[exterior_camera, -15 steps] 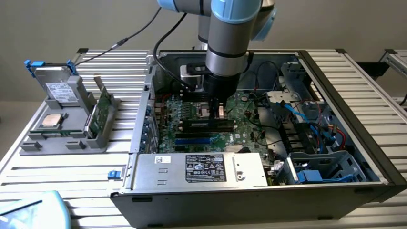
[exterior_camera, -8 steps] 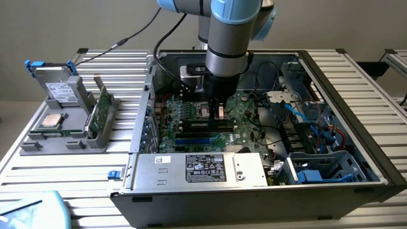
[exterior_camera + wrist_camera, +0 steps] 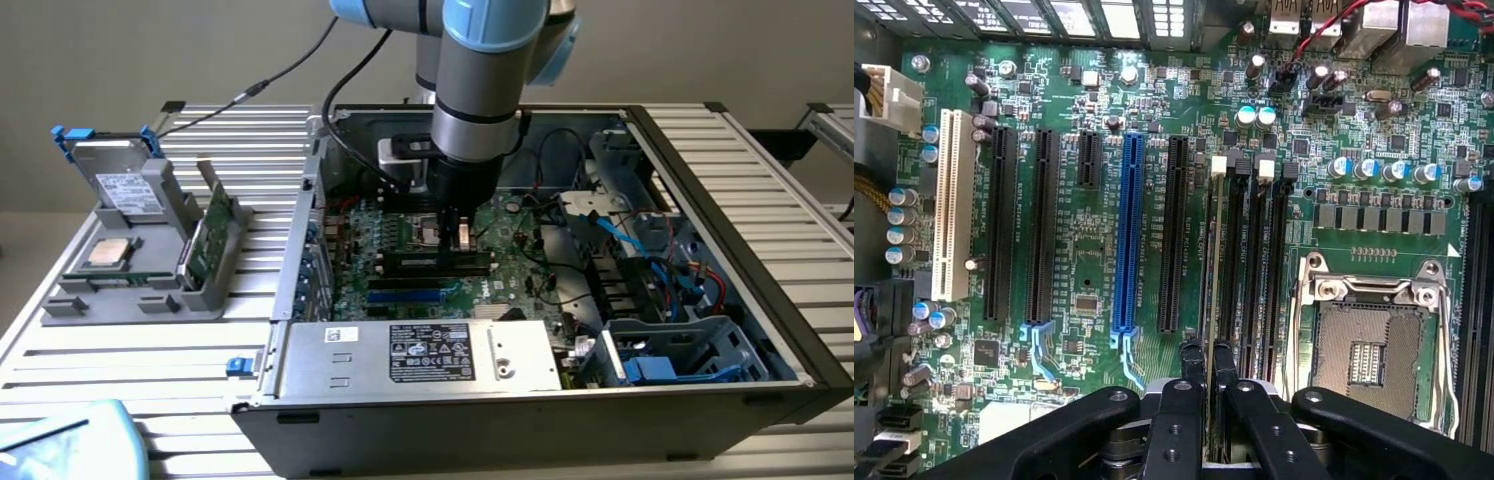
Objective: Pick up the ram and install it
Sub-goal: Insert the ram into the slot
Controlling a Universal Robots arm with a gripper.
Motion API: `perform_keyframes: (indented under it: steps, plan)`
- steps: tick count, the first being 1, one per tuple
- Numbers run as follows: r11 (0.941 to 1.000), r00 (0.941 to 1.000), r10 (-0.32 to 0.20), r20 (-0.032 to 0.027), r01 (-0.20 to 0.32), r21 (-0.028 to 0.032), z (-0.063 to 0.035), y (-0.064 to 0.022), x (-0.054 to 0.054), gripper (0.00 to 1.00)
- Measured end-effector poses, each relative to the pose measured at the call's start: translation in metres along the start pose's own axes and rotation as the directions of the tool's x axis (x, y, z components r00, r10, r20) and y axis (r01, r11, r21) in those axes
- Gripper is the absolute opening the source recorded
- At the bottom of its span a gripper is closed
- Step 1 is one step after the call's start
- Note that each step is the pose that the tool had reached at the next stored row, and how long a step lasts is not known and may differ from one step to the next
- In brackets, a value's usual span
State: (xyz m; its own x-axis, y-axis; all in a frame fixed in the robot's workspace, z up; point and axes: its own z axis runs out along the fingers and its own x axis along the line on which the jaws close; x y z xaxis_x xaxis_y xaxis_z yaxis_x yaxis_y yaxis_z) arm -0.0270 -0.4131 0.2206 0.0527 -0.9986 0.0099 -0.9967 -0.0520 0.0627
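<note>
While my arm reaches straight down into the open computer case (image 3: 747, 200), my pincer (image 3: 451, 228) hangs over the motherboard (image 3: 380, 235) near the case's middle. Its fingers (image 3: 1179, 420) stand narrow, pinched on the ram (image 3: 1211, 260). I see the ram edge-on, as a thin green strip running along the first of the memory slots (image 3: 1257, 260) and parallel to them. Whether its lower edge sits in that slot I cannot tell.

Just beside the ram on one side runs a long black expansion slot (image 3: 1174, 235), with the blue slot (image 3: 1127, 235) beyond it. On the other side lie three bare memory slots, then the processor socket (image 3: 1369, 340) in its metal frame. The gaps between these rows are tight, so there is little room sideways.

In the exterior view, the power supply (image 3: 414, 355) blocks six o'clock from my pincer. The case's wall rises at nine o'clock, and loose cables (image 3: 621, 240) crowd three o'clock. Straight up is open. Well outside the case at nine o'clock, toward the exterior view's left, a grey holder (image 3: 134, 290) on the slatted table (image 3: 80, 350) carries a broader green card (image 3: 203, 240) standing upright.
</note>
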Motion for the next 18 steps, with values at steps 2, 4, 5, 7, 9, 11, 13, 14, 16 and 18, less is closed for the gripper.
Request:
perform_keyframes:
  steps: [2,4,5,7,9,11,13,14,16,18]
  plan:
    - [1.0,1.0,0.0,-0.0003,0.0,-0.0001,0.0,0.0,0.0,0.14]
    - [1.0,1.0,0.0,-0.0006,0.0,0.0,0.0001,0.0,0.0,0.14]
    - [1.0,1.0,0.0,-0.0005,0.0,0.0,0.0003,0.0,-0.0001,0.14]
    - [1.0,1.0,0.0,-0.0005,0.0,0.0001,0.0006,0.0,-0.0002,0.14]
    - [1.0,1.0,0.0,-0.0004,0.0,0.0001,0.0009,0.0,-0.0009,0.14]
    - [1.0,1.0,0.0,-0.0005,0.0,0.0,0.0009,0.0,-0.001,0.14]
    - [1.0,1.0,0.0,-0.001,0.0,0.0,0.0012,0.0,-0.001,0.14]
    - [1.0,1.0,0.0,-0.001,0.0,0.0,0.0012,0.0,-0.0011,0.14]
    - [1.0,1.0,0.0,-0.0009,0.0,0.0,0.0015,0.0,-0.0011,0.14]
    - [1.0,1.0,0.0,-0.0009,0.0,0.0,0.0019,-0.0001,-0.0011,0.14]
